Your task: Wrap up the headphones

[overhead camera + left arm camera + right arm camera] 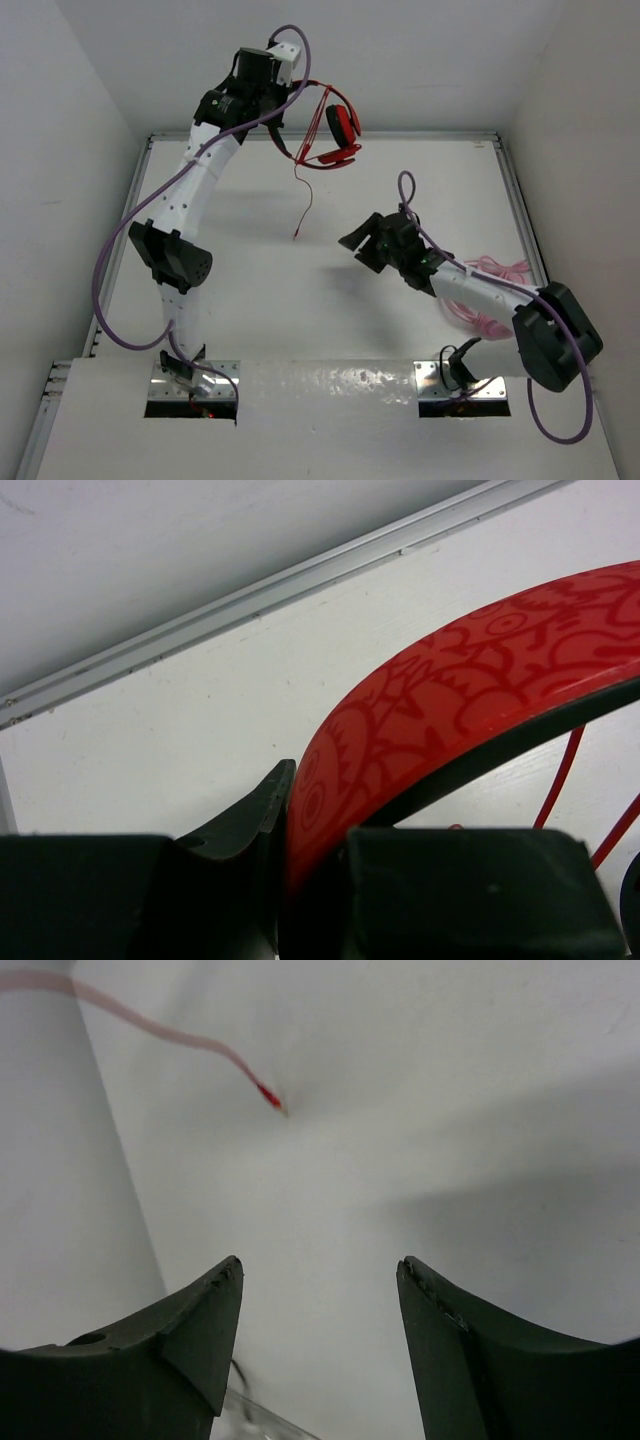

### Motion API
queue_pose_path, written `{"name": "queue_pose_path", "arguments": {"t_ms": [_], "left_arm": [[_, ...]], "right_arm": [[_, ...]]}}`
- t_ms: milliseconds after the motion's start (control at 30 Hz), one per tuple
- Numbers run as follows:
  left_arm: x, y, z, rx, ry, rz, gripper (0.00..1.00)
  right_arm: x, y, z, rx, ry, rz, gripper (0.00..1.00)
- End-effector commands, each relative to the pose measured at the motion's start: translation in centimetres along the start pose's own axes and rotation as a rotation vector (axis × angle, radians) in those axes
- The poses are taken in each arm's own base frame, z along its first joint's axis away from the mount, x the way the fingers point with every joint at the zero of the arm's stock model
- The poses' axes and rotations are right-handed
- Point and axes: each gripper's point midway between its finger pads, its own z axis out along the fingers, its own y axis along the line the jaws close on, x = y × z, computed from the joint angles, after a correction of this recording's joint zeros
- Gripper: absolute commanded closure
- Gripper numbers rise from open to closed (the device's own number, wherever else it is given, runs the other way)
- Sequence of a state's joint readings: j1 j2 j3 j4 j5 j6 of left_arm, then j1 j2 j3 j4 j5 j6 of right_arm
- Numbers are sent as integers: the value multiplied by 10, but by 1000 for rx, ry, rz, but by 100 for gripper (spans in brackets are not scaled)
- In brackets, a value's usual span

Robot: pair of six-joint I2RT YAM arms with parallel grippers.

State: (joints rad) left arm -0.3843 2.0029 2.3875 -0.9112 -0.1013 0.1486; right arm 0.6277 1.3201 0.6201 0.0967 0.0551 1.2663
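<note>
The headphones (340,126) hang above the table's (300,310) far edge.

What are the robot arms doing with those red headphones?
The left gripper is clamped shut on the headband of the red headphones, holding them at the back of the table. Their thin red cable is partly wrapped, with its end hanging loose. The right gripper is open and empty, facing the cable's plug end. A pink cable lies by the right arm.

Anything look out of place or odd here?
The cable's end hangs loose below the headphones, which the left gripper holds up by the headband. A pink cable lies tangled beneath the right arm.
</note>
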Motion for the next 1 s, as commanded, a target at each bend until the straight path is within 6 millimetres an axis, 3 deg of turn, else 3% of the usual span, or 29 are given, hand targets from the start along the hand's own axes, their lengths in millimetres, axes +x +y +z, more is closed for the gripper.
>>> {"name": "queue_pose_path", "arguments": {"t_ms": [0,167,300,367,433,467,500,567,800,967], "left_arm": [[-47,5,-31,15,-165,-62,100],[-45,-1,-33,38,-161,-79,100],[-47,-2,-35,43,-168,-82,100],[-45,-1,-35,43,-163,-82,100],[-42,-3,-34,48,-156,-82,100],[-42,-3,-34,49,-156,-82,100],[-42,-4,-34,51,-154,-82,100],[-41,-4,-34,50,-154,-84,100],[-42,-4,-36,57,-159,-87,100],[-40,-4,-34,54,-151,-84,100]], "right_arm": [[-54,31,5,-21,-225,396,38],[-74,54,32,-111,-236,817,40],[-74,67,65,-101,-186,932,37],[-77,86,83,-166,-143,1010,34],[-79,104,99,-206,-101,1053,33],[-85,117,97,-234,-98,1059,32],[-81,112,109,-208,-93,1059,32],[-89,128,113,-236,-89,1066,32],[-93,134,140,-243,-72,1160,30],[-83,137,151,-217,-46,1149,30]]}}
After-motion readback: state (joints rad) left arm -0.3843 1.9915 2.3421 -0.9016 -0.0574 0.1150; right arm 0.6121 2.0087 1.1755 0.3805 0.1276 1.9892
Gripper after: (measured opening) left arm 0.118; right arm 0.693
